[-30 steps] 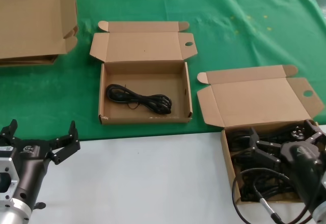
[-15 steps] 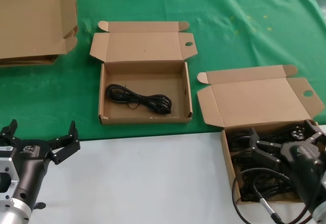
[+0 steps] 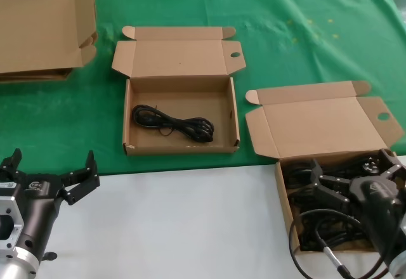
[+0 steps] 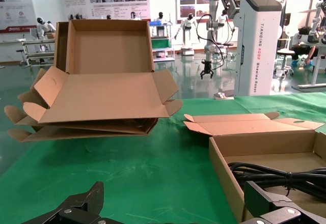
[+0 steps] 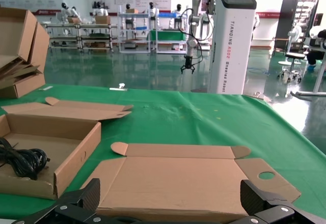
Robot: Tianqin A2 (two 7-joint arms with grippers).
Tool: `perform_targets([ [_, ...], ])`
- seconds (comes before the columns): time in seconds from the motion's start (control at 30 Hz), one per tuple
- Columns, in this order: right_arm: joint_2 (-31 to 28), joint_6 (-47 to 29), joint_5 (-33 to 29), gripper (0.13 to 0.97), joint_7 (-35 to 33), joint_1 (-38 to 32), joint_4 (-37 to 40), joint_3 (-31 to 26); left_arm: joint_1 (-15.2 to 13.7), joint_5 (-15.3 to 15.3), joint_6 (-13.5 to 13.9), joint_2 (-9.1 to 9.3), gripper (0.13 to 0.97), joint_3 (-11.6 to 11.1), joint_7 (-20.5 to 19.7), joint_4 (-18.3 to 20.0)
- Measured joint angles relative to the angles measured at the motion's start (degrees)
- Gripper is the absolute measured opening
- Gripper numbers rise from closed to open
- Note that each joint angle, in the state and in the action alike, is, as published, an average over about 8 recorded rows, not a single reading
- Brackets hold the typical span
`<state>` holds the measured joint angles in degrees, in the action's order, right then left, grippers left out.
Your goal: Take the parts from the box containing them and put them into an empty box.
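Observation:
The box containing the parts (image 3: 283, 198) sits at the near right with its plain lid (image 3: 323, 123) folded back. Several black cable bundles (image 3: 317, 225) fill it. My right gripper (image 3: 352, 165) hovers open just above those cables, holding nothing; its wrist view shows the lid (image 5: 173, 178) between the open jaws (image 5: 170, 196). Another mailer box (image 3: 179, 147), with a speck on its lid, stands in the middle on the green cloth and holds one coiled cable (image 3: 174, 123). My left gripper (image 3: 53, 160) waits open over the white table at the near left.
A stack of open cardboard boxes (image 3: 38, 28) lies at the far left on the green cloth (image 3: 285, 44). White tabletop (image 3: 190, 222) runs along the front between the two arms. In the left wrist view, the stack (image 4: 102, 96) and the middle box's wall (image 4: 224, 173) lie ahead.

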<state>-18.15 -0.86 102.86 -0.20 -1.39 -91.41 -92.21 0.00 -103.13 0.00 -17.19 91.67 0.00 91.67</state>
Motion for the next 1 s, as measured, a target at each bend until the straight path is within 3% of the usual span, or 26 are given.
perform_targets([
  [1.0,0.0,0.0,0.0,0.966,0.0,0.0,0.0,0.0,0.0,0.0,0.0,0.0,0.966,0.0,0.0,0.0],
])
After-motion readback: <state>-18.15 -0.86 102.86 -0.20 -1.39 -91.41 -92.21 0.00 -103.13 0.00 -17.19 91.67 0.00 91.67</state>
